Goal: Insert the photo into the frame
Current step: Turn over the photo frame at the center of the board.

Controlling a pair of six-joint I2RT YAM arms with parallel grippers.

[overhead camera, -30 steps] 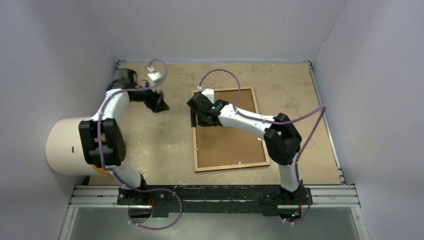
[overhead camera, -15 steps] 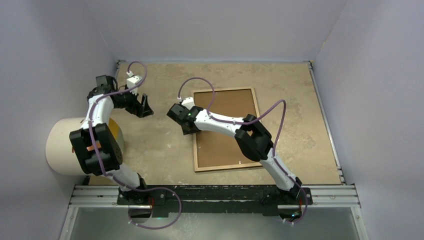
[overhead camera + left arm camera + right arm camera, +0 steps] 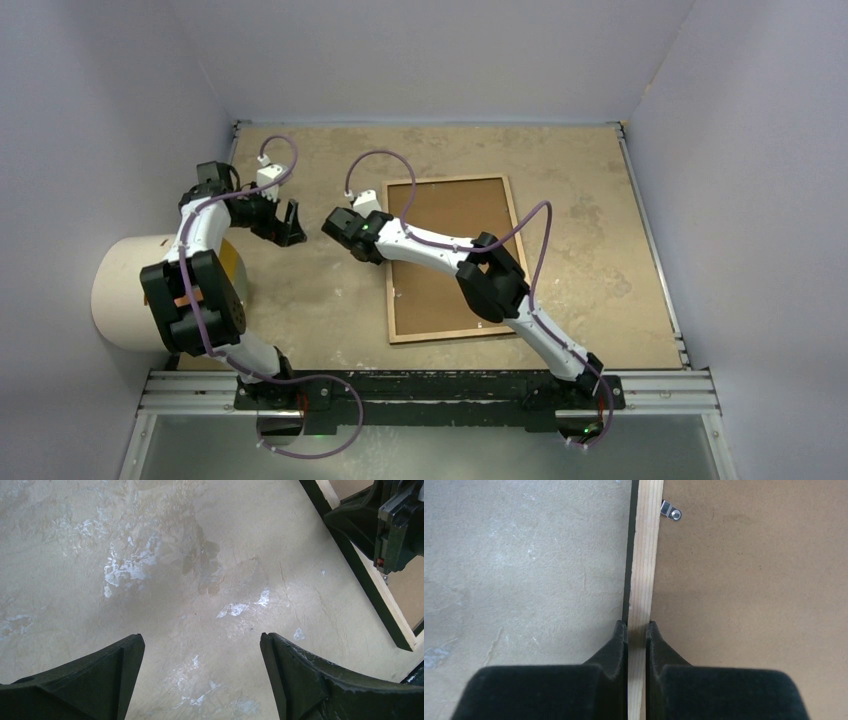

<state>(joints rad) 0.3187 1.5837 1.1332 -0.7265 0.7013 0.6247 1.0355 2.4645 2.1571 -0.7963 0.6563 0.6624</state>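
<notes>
Wood shows uppermost on the frame: it lies flat and face down on the counter, a little toward 3 o'clock from the middle. Its light wooden back rail rings the brown backing board that sits inside it, and a thin black edge runs along the rail's outer side.

My right fingers are at the frame's 9 o'clock rail, near the middle of its length. They are drawn almost together, with only a slim slit between the tips, and the pale rail shows through that slit. The rail lies within the slit, so I am spanning it rather than above it. Whether the tips touch the wood I cannot tell. A small metal turn clip sits on the board just inside the rail, at 12 o'clock from my tips.

My left fingers stand wide apart and hold nothing. They are over bare counter at 9 o'clock from the frame, near my right wrist but apart from it. A white cylinder sits at the counter's 8 o'clock edge, beside my left arm.
</notes>
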